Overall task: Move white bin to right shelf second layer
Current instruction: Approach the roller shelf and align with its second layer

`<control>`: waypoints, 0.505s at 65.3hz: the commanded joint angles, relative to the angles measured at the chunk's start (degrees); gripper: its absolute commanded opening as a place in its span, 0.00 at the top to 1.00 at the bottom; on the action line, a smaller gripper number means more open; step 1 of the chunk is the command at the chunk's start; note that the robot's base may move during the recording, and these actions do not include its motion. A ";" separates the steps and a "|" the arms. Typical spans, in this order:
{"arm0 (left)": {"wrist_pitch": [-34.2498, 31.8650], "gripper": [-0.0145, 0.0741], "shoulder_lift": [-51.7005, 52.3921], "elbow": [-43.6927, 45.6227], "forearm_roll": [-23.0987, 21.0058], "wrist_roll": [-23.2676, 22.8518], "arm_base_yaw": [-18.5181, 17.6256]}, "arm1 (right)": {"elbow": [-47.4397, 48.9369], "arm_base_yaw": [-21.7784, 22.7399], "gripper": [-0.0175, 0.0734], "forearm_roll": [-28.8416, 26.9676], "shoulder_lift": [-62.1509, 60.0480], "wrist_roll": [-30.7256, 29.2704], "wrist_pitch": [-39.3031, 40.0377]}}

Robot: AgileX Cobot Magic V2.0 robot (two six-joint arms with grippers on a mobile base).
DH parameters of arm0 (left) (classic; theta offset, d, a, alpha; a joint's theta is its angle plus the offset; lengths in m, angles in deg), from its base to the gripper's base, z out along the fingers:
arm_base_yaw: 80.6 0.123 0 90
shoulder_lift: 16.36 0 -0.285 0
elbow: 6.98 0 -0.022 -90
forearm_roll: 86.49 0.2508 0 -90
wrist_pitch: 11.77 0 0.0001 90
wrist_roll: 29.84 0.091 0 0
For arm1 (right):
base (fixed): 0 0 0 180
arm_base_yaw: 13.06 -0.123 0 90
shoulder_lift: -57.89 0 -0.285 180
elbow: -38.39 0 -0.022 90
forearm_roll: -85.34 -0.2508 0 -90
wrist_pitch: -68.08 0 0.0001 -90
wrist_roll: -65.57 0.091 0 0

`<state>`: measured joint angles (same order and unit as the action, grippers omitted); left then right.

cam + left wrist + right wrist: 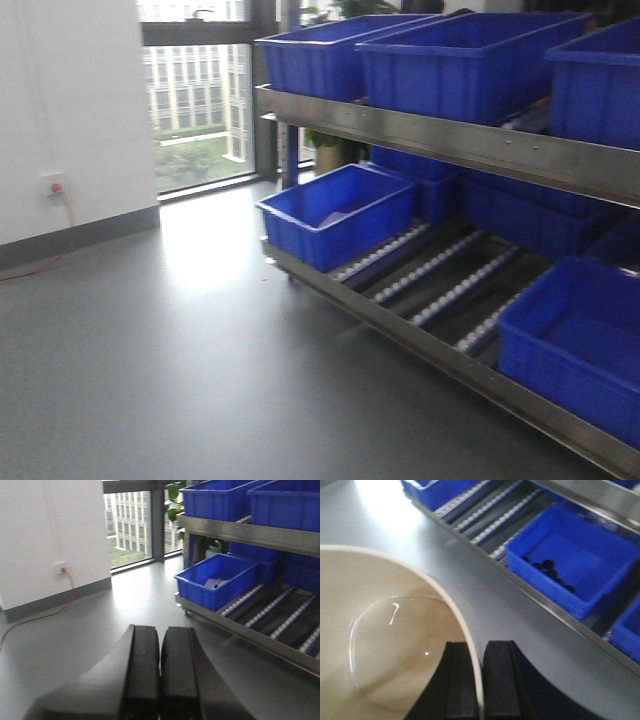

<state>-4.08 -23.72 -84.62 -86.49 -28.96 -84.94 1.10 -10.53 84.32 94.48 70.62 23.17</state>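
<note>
The white bin fills the lower left of the right wrist view, cream and glossy inside. My right gripper is shut on its rim, one finger inside the wall and one outside, and holds it above the grey floor. The shelf's roller level lies to the right in the front view, with white roller lanes and a steel front rail; it also shows in the right wrist view and the left wrist view. My left gripper is shut and empty above the floor. Neither gripper shows in the front view.
Blue crates stand on the roller level at the left end and the right end; the right one holds small dark parts. More blue crates stand on the level above. A white wall and window are at the left.
</note>
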 commanded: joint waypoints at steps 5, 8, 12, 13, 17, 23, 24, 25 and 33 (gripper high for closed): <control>-4.93 0.74 0.92 -2.11 0.00 -0.17 -0.24 | 1.62 0.28 0.75 -0.10 0.24 -0.20 5.26; -4.93 0.74 0.92 -2.11 0.00 -0.17 -0.24 | 1.62 0.28 0.75 -0.10 0.24 -0.20 5.26; -4.93 0.74 0.92 -2.11 0.00 -0.17 -0.24 | 1.62 0.28 0.75 -0.10 0.24 -0.20 5.26; -4.93 0.74 0.92 -2.11 0.00 -0.17 -0.24 | 1.62 0.28 0.75 -0.10 0.24 -0.20 5.26; -4.93 0.74 0.92 -2.11 0.00 -0.17 -0.24 | 1.62 0.28 0.75 -0.10 0.24 -0.20 5.26; -4.93 0.74 0.92 -2.11 0.00 -0.17 -0.24 | 1.62 0.28 0.75 -0.10 0.24 -0.20 5.26; -4.93 0.74 0.92 -2.11 0.00 -0.17 -0.24 | 1.62 0.28 0.75 -0.10 0.24 -0.20 5.26; -4.93 0.74 0.92 -2.11 0.00 -0.17 -0.24 | 1.62 0.28 0.75 -0.10 0.24 -0.20 5.26; -4.93 0.74 0.92 -2.11 0.00 -0.17 -0.24 | 1.62 0.28 0.75 -0.10 0.24 -0.20 5.26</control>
<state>-4.08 -23.72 -84.62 -86.49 -28.96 -84.94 1.10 -10.53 84.32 94.48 70.62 23.17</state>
